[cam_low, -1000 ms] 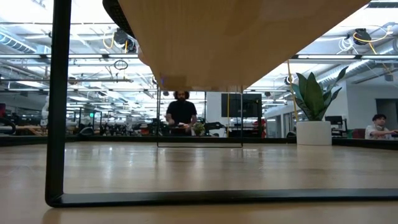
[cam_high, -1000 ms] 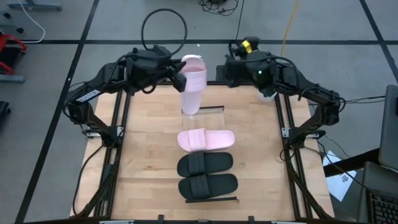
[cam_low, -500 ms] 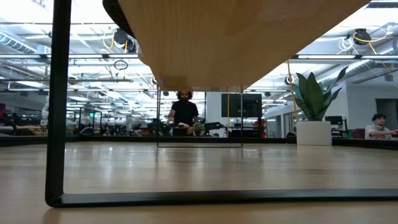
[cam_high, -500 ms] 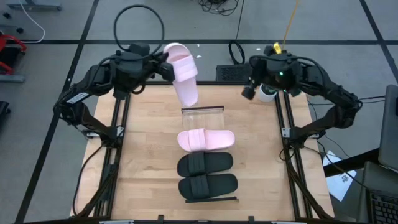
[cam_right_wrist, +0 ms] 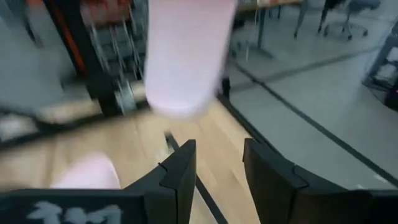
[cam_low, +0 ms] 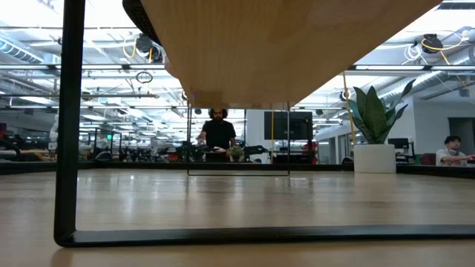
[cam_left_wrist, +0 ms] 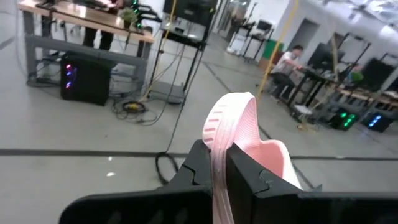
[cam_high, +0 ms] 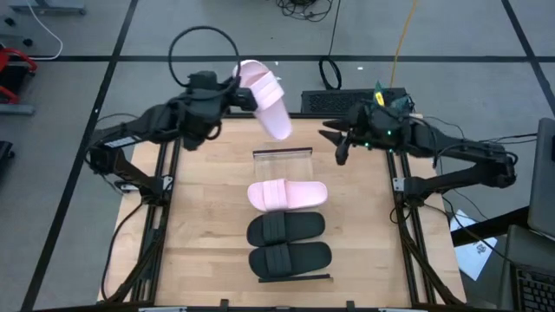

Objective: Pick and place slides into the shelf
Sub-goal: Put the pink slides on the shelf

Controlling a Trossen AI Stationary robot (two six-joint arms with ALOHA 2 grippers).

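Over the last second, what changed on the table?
The left claw, shut on the pink slide, swung it from hanging straight down to tilted out over the shelf's far end. The right claw, open, moved in toward the shelf. The three shelved slides stayed put.

Work table point(cam_high: 199, 225): light wood plank top, dark metal frame rails along both long sides.

Shelf point(cam_high: 282, 152): stands on the table along its middle; thin dark frame, one end below the raised left gripper point(cam_high: 231, 94), the right gripper point(cam_high: 334, 139) just off to the side of that end.

On the shelf, side by side:
- pale pink slide point(cam_high: 287, 195), nearest both grippers;
- black slide point(cam_high: 285, 229), touching the pink one;
- second black slide point(cam_high: 290, 259), farthest from the grippers.
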